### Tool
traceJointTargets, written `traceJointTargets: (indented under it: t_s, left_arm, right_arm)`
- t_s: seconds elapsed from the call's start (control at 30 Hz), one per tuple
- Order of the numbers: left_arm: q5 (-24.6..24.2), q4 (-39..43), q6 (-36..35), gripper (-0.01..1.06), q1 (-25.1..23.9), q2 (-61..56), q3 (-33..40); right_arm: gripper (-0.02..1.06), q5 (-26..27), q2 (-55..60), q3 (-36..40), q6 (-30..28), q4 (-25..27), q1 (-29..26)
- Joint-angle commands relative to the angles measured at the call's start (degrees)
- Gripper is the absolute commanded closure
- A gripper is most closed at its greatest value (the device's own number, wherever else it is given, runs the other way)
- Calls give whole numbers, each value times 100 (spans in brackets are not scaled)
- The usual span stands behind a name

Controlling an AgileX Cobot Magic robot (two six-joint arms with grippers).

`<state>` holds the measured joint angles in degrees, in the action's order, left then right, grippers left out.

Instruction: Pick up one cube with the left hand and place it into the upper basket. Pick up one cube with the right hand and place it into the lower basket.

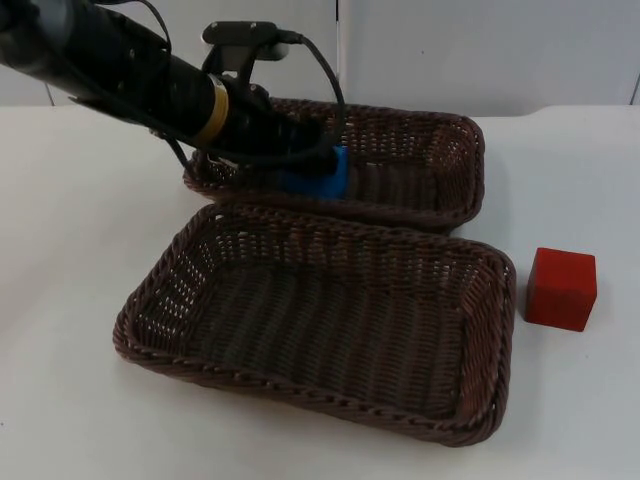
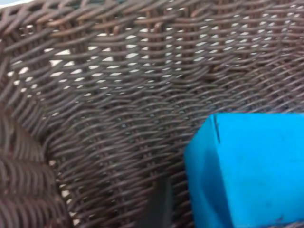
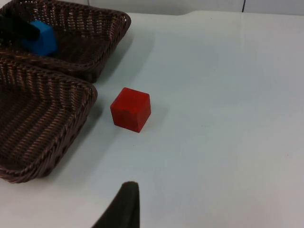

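A blue cube [image 1: 325, 175] lies inside the upper wicker basket [image 1: 455, 165], near its left front wall. My left gripper [image 1: 312, 150] reaches down into that basket right over the cube. In the left wrist view the blue cube [image 2: 247, 171] sits beside one black fingertip [image 2: 160, 209] with a thin gap between them, so the gripper is open around it. The red cube [image 1: 561, 288] stands on the table just right of the lower basket [image 1: 490, 330]. My right gripper [image 3: 124, 209] waits above the table, short of the red cube [image 3: 131, 109].
The two baskets lie close together, the upper one behind the lower. The lower basket holds nothing. White table [image 1: 70, 240] stretches to the left of both baskets and around the red cube. A grey wall [image 1: 480, 50] closes the far side.
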<state>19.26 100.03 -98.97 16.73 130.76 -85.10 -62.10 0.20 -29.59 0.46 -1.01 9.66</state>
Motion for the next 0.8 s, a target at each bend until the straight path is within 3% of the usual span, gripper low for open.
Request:
traceJointTargets:
  t_s: [0.0,0.13,0.63,0.77]
  left_arm:
    - [98,-8,14,19,-14,-171,-36]
    - [146,-8,14,17,-14,-450,-41]
    - [1117,-8,20,17,-14,-2675,-30]
    - [1138,-8,-454,17,-14,-3426,-30]
  right_arm:
    - [-1,32,-20,9,10,-27,26]
    - [-1,32,-20,9,10,-27,26]
    - [-1,32,-20,9,10,-27,26]
    - [-1,32,-20,9,10,-27,26]
